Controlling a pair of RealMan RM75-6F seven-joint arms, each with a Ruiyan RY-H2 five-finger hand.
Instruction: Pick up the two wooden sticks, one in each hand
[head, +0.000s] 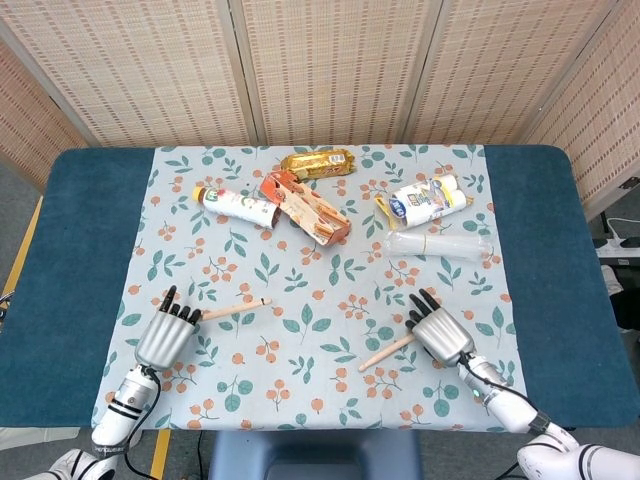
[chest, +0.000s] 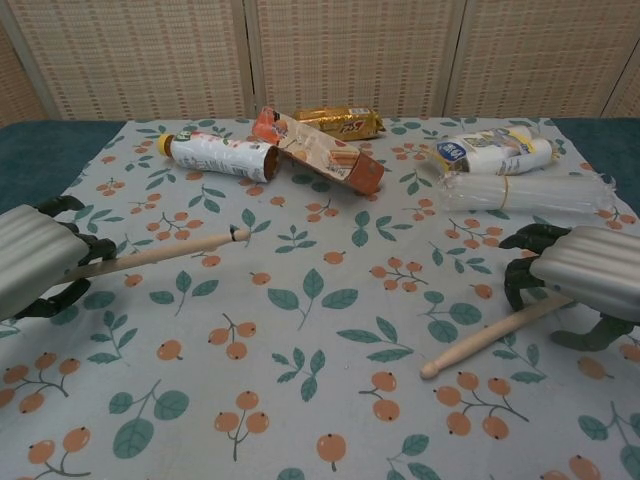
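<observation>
1. The left hand is gripping the left wooden stick at its near-left end, fingers curled around it. The stick is tilting up off the floral tablecloth, its far tip pointing toward the middle.
2. The right hand is arching over the far-right end of the right wooden stick, which is lying flat on the cloth. Its fingers are hooking down on either side; I cannot tell whether they are clamping the stick.
3. My judgement: the left pick is done and the right grasp is the step in hand. The next move calls for closing firmly around the stick, then raising it.
4. Far from both hands, a tube, an orange carton, a gold packet, a white wrapped pack and a clear sleeve are lying well apart from the sticks.
5. Nothing is standing in the way; a slipping or rolling stick seems the only risk.
</observation>
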